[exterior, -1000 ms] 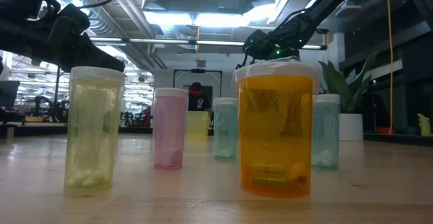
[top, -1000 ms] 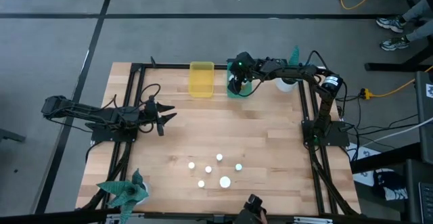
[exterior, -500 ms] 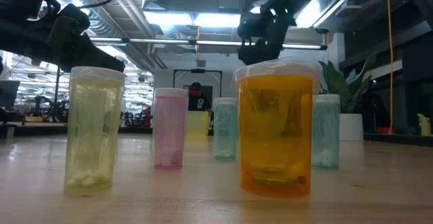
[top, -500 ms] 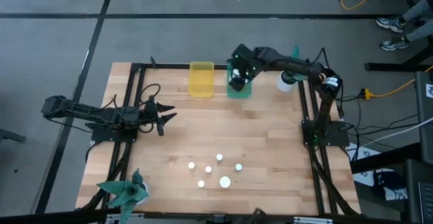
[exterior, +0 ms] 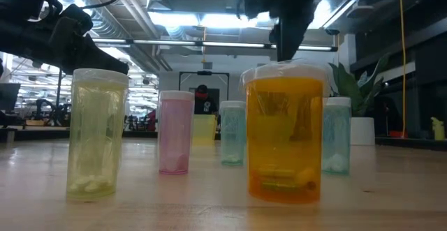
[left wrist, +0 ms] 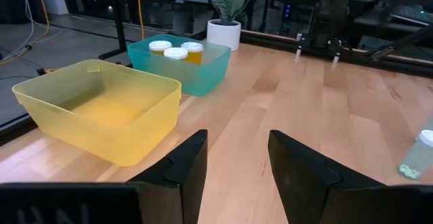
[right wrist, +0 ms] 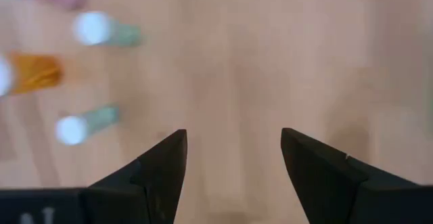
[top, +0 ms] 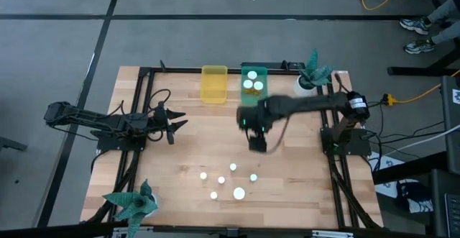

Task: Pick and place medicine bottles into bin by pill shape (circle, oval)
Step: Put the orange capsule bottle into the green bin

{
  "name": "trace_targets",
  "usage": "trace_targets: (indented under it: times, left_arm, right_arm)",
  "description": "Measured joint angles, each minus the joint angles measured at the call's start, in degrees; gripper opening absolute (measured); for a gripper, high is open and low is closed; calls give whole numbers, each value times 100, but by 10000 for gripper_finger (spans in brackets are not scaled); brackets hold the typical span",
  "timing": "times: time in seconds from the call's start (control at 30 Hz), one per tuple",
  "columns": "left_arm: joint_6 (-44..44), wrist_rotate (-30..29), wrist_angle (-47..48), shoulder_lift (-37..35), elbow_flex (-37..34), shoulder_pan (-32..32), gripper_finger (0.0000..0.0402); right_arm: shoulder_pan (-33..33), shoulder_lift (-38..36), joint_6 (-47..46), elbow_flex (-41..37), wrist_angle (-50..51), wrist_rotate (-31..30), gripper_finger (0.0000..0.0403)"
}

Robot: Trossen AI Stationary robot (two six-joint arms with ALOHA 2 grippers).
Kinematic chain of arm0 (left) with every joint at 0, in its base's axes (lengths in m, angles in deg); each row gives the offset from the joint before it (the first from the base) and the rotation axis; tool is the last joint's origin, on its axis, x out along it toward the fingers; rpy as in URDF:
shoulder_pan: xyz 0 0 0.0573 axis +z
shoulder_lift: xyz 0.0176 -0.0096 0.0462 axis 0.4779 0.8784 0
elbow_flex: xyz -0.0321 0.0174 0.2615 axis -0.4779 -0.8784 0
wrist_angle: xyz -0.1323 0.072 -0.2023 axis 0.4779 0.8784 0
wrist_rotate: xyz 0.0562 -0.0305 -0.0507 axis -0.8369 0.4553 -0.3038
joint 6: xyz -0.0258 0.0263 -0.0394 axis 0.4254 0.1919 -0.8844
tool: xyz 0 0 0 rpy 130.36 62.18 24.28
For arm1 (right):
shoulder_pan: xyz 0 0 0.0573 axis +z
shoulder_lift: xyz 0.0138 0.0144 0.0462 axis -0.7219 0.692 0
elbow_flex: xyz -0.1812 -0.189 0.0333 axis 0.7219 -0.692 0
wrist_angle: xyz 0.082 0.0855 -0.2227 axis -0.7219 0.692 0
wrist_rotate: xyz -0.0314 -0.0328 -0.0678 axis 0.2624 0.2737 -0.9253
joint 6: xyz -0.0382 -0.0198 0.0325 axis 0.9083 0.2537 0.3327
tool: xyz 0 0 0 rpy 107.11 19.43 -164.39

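Note:
Several medicine bottles (top: 233, 181) with white caps stand upright in a loose group near the table's front edge; the low view shows a wide orange one (exterior: 286, 137) closest. Three more bottles (top: 251, 84) stand in the teal-green bin (top: 244, 98) at the far edge, beside the yellow bin (top: 214, 84). My right gripper (top: 256, 139) hangs over the table's middle, between the bins and the group, pointing down. Its fingers are open (right wrist: 233, 139) with nothing between them. My left gripper (top: 175, 125) waits open at the table's left (left wrist: 237, 143).
A white plant pot (top: 305, 88) stands at the far right, next to the teal-green bin. A teal paper plant (top: 133, 203) sits at the near left corner. Black frame rails (top: 144, 123) run along the table's edges. Bare wood lies between the bins and the bottle group.
My right gripper has swung away from the teal-green bin toward the table's near edge and risen, tipping over until it points steeply down above the table's middle. The bin now shows uncovered with three bottles inside.

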Motion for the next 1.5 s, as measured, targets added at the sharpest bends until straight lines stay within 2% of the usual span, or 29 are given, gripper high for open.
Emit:
trace_targets:
  times: [0.27, 0.43, 0.57, 0.67, 0.77, 1.07, 1.3, 1.5]
  left_arm:
    - [-46, 0, 0, -2, 2, 0, 150]
    - [-52, 0, 0, -2, 2, 0, 150]
    - [-50, 0, -14, -1, 0, 0, 150]
    - [-52, -2, -39, 0, 2, -2, 150]
    - [-43, -12, -57, 0, 0, -2, 150]
    - [554, -256, -55, -2, 2, 0, 150]
    - [1028, -258, -55, -2, 2, -1, 150]
    - [1196, -258, -52, 0, 0, 0, 150]
  right_arm:
    - [1646, 49, 410, 0, -1295, -9, 241]
    - [2255, 49, 640, 0, -1988, -14, 241]
    - [2554, 62, 605, 0, -2166, -36, 241]
    - [2704, 211, 561, 2, -2158, -454, 241]
    - [2752, 453, 411, -2, -2161, -616, 241]
    - [2753, 739, 228, -2, -2155, -635, 241]
    - [2753, 974, -455, -2, -2189, -633, 241]
    - [2750, 1016, -304, -4, -2329, -665, 241]
